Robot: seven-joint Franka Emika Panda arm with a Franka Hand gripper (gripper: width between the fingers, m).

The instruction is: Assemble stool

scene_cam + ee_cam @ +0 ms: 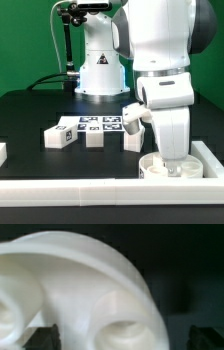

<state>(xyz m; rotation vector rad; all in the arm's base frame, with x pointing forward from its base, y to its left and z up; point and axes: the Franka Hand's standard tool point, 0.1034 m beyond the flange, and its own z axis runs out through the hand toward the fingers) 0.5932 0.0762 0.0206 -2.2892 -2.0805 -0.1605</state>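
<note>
The round white stool seat [152,168] lies at the front right corner of the table, against the white rails. My gripper [168,158] is lowered straight onto it. In the wrist view the seat [90,286] fills the left and middle of the picture, tilted, with round sockets showing. My gripper [122,341] straddles its rim: one dark finger [40,339] lies close against the seat, and the other finger [206,339] stands apart with a dark gap. The jaws are open. Three white block legs [57,137], [93,138], [132,141] lie mid-table. A fourth tagged part [136,115] sits beside my wrist.
The marker board [100,124] lies flat behind the legs. A white rail [90,186] runs along the front edge and another [212,158] along the exterior view's right. The robot base [100,70] and a black stand [68,45] are at the back.
</note>
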